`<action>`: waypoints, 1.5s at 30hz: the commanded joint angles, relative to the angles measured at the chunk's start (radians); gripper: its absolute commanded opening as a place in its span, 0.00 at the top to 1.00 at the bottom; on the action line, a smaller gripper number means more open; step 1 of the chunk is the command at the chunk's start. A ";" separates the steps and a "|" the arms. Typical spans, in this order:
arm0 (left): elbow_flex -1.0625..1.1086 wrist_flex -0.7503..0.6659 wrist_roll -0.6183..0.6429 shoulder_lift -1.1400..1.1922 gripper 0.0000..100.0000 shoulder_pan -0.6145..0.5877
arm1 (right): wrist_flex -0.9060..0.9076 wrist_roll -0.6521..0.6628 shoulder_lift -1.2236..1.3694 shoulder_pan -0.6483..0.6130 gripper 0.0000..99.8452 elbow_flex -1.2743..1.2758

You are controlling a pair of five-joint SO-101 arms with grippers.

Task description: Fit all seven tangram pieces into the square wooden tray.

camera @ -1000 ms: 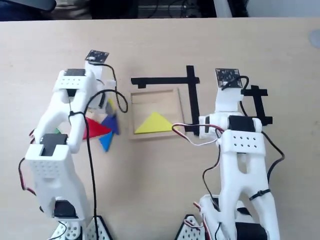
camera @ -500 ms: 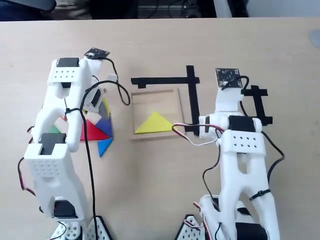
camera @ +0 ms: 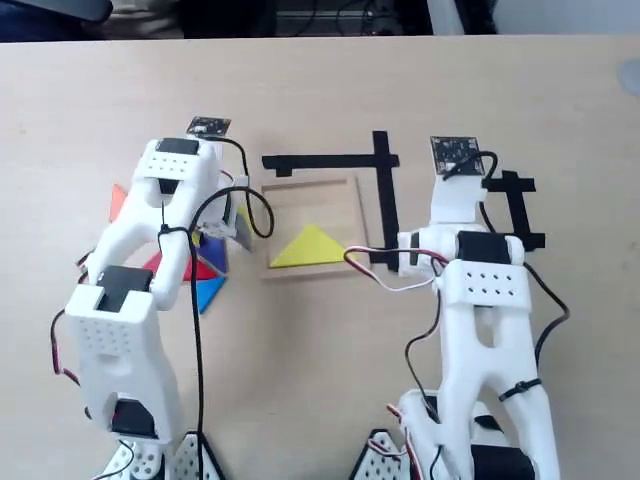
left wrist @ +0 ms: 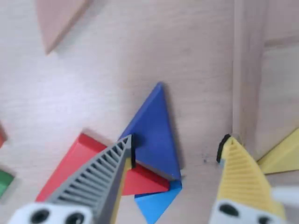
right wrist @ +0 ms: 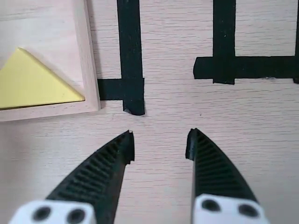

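Pale wood made up the surface (camera: 320, 90), with the square wooden tray (camera: 310, 205) near its middle, framed by strips of black tape (right wrist: 128, 46) and holding one yellow triangle (camera: 308, 247) toward its 6 o'clock edge. The other pieces I could make out lay loose at the tray's 9 o'clock. The left tool (left wrist: 177, 142) hung over them with its jaws spread wide and nothing held. A dark blue triangle (left wrist: 156, 133) lay in that gap, tight against the grey finger (left wrist: 107, 172), overlapping a red triangle (left wrist: 84, 163) and a light blue one (left wrist: 156, 205), while the yellow finger (left wrist: 240, 172) sat just beside the tray's rim. The dark blue piece's long axis ran along the fingers, so closing would likely pinch it across its narrow width. From there the tray lay at 3 o'clock. The right tool (right wrist: 159, 142) was parted and empty off the tray's 4 o'clock corner, so the left arm was much the nearer to the loose pieces.
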 commanded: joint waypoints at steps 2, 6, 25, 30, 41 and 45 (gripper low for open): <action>0.015 -0.026 -0.005 -0.006 0.70 -0.019 | -0.008 0.006 0.001 -0.014 0.80 -0.002; 0.007 -0.031 -0.077 -0.006 0.70 -0.064 | -0.008 0.006 0.001 -0.014 0.80 -0.002; -0.085 0.054 -0.037 -0.072 0.70 -0.064 | -0.012 0.041 -0.001 -0.075 0.80 0.019; -0.061 0.052 0.043 -0.101 0.70 -0.070 | -0.011 0.046 0.001 -0.075 0.80 0.019; -0.036 -0.037 0.180 0.002 0.70 -0.097 | -0.008 0.046 0.001 -0.075 0.80 0.019; -0.031 -0.032 0.199 0.003 0.71 -0.151 | -0.008 0.048 0.001 -0.077 0.80 0.019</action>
